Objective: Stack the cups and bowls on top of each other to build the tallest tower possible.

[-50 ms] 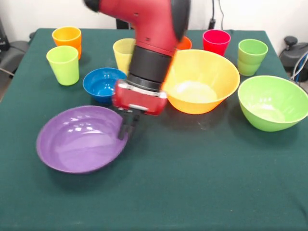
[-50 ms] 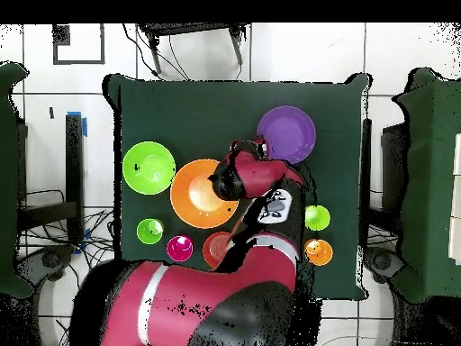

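Purple bowl point(image 1: 79, 139) wide, shallow, glossy, on green table cloth point(image 1: 202, 183) at near left, nothing stacked. Gripper point(image 1: 127, 127) down at its right rim, black fingers close together; pinching rim. Arm point(image 1: 154, 43) red-black, angled down from above. Orange bowl point(image 1: 202, 82), blue bowl point(image 1: 102, 84), green bowl point(image 1: 272, 102), cups behind, all apart.

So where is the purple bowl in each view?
Front view: purple bowl at lower left, the gripper at its right rim.
Overhead view: purple bowl at upper right of the table, beyond the arm.
Shared landmark: the large orange-yellow bowl sits beside the arm in both.
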